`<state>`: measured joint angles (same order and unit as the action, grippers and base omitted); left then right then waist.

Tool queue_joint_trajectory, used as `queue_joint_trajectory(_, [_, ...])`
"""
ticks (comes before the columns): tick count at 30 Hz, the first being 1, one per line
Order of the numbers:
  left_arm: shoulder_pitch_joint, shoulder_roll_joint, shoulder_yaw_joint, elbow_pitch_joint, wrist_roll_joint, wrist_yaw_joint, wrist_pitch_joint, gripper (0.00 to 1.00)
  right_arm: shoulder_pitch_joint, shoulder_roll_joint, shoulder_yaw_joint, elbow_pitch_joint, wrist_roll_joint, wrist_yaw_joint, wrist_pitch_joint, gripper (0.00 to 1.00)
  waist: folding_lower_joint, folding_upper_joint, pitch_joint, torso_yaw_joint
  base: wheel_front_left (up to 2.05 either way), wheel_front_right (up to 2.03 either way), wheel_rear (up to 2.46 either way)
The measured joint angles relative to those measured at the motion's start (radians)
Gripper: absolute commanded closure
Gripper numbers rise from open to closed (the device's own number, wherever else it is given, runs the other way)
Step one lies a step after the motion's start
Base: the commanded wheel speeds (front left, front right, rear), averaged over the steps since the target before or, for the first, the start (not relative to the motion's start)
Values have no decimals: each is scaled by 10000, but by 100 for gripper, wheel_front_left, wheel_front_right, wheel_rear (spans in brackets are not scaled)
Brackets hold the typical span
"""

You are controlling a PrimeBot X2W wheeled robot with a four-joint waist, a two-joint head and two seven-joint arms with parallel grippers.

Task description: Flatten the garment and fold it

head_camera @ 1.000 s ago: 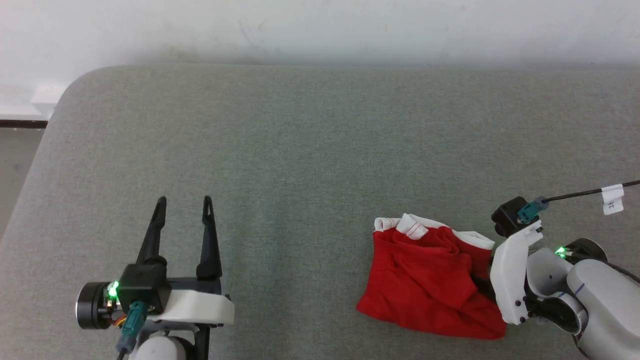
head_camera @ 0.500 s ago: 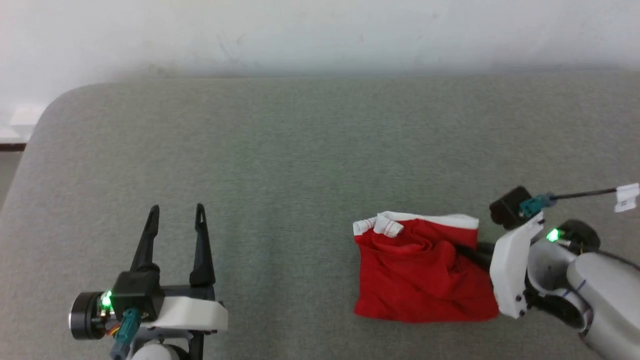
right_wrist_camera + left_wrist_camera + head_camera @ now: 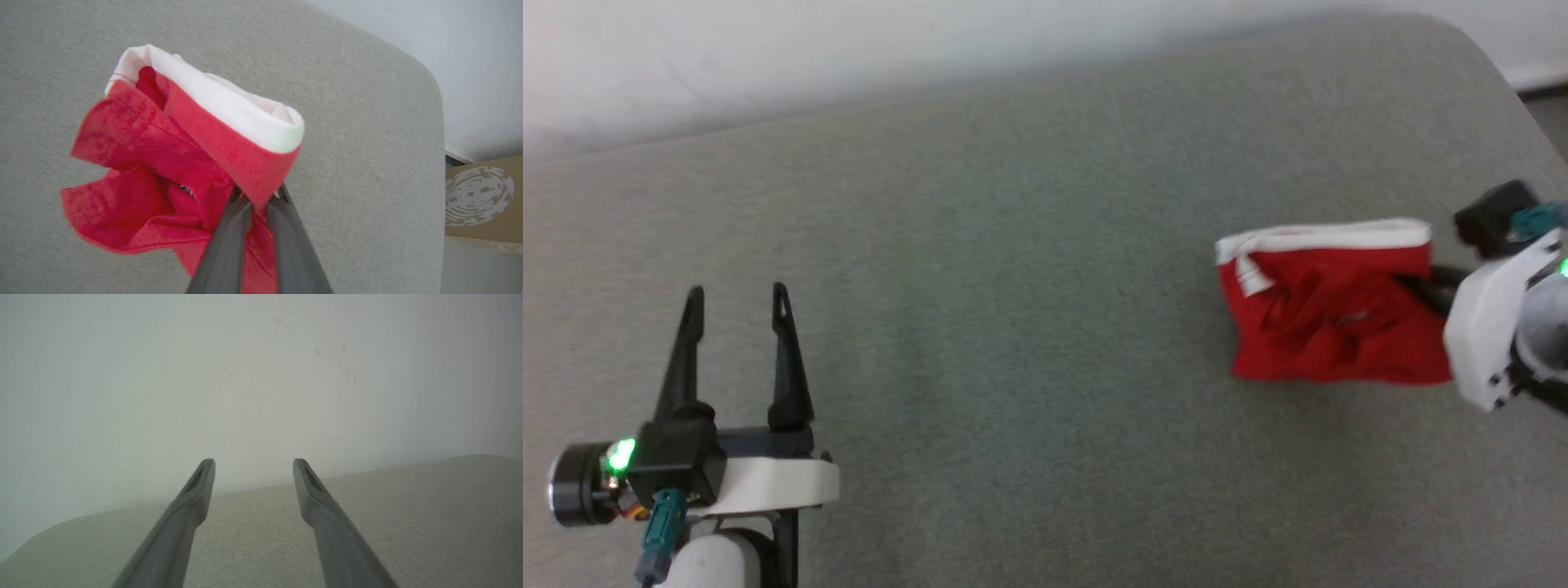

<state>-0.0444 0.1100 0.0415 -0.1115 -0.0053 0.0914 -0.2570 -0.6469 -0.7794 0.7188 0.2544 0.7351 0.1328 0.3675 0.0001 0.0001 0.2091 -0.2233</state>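
The garment (image 3: 1331, 306), a small red pair of shorts with a white band along its top edge, hangs bunched above the grey pad at the right of the head view. My right gripper (image 3: 1419, 287) is shut on its right edge. In the right wrist view the two dark fingers pinch the red fabric (image 3: 179, 163) just below the white band, and the cloth droops away from my right gripper (image 3: 257, 196). My left gripper (image 3: 737, 298) stands open at the lower left, far from the garment, with nothing between its fingers. In the left wrist view, my left gripper (image 3: 253, 465) has its fingers spread apart.
The grey padded surface (image 3: 1013, 327) spreads across the head view, with a pale wall (image 3: 849, 49) behind it. Its rounded right corner (image 3: 425, 81) shows in the right wrist view, and a cardboard box (image 3: 482, 200) stands on the floor beyond it.
The right gripper has shut on the garment's right edge and lifted it, so the shorts hang bunched instead of lying on the pad. The head camera has turned. The left gripper stays open.
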Motion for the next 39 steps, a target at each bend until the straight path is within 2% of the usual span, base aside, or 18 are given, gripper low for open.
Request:
queue_joint_trajectory(6, [-420, 430, 50, -437, 161, -2, 0, 0, -619, -211, -821, 1327, -890, 0, -293, 100, 1, 0, 1043, -698, 0, 0, 0])
queue_joint_trajectory(12, [-1045, 784, -81, -886, 261, -33, 0, 0, -1622, -173, -1509, 2959, -1916, 2, -775, 100, 2, -1, 2220, -1016, 0, 0, 0])
queue_joint_trajectory(23, [-1531, 1028, -341, -1532, 322, 79, 0, 0, -3591, -6, -3361, 5916, -4567, 2, -1636, 100, 2, -1, 3876, -935, 0, 0, 0])
queue_joint_trajectory(27, [-1536, 1034, -428, -1578, 320, 184, 0, 0, -3750, 499, -4128, 6652, -4813, 2, -1988, 100, 1, 0, 4061, -724, 0, 0, 0])
queue_joint_trajectory(28, [-1536, 1035, -435, -1576, 318, 238, 0, 0, -3750, 627, -4169, 6763, -4930, 2, -2109, 56, 1, 0, 4067, -680, 0, 0, 0])
queue_joint_trajectory(29, [-1535, 1035, -443, -1567, 311, 253, 0, 0, -3751, 736, -4222, 6888, -5106, 4, -2234, 0, 1, 0, 4046, -655, 0, 0, 0])
queue_joint_trajectory(33, [-1535, 991, -512, -1465, 209, 341, 0, 0, -3807, 800, -4869, 7300, -5810, 2, -3089, 0, 0, 0, 3799, -604, 0, 0, 0])
queue_joint_trajectory(39, [-1464, 719, -662, -1181, 12, 470, 0, 0, -3910, 573, -6364, 7166, -7509, 2, -5056, 0, -2, 0, 3043, -449, 0, 0, 0])
